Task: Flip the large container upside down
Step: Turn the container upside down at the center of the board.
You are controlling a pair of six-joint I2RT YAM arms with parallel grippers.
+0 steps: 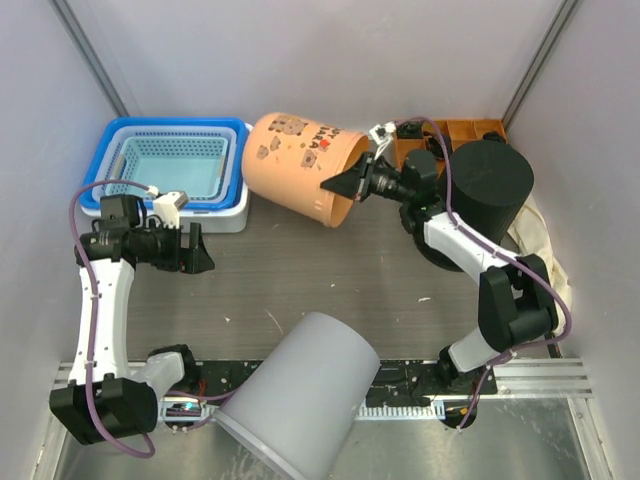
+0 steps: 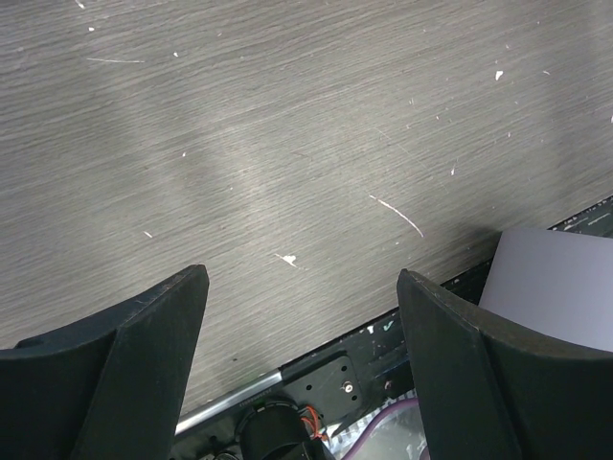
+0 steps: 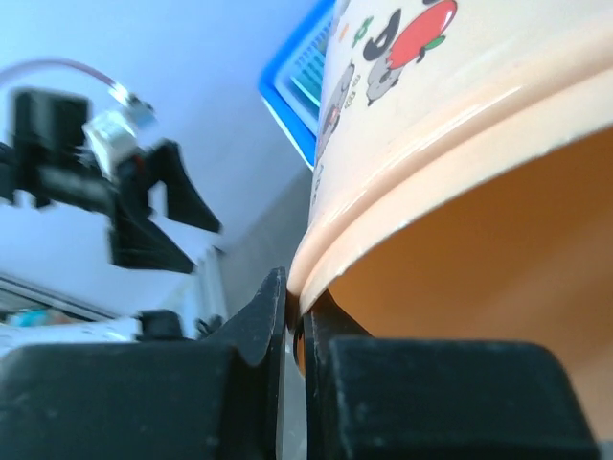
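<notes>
Half done, I judge: the orange bucket (image 1: 300,165) sits tipped sideways beside the blue baskets (image 1: 170,124), its rim pinched by the right gripper (image 1: 342,186), with the left gripper (image 1: 203,248) open and empty.

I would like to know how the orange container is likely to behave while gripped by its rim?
The orange container looks like thin plastic, so it is probably light and slightly flexible. The right gripper pinches only its smooth rim, so it may slip or swing. Being round and tilted, it would likely roll if released.
</notes>
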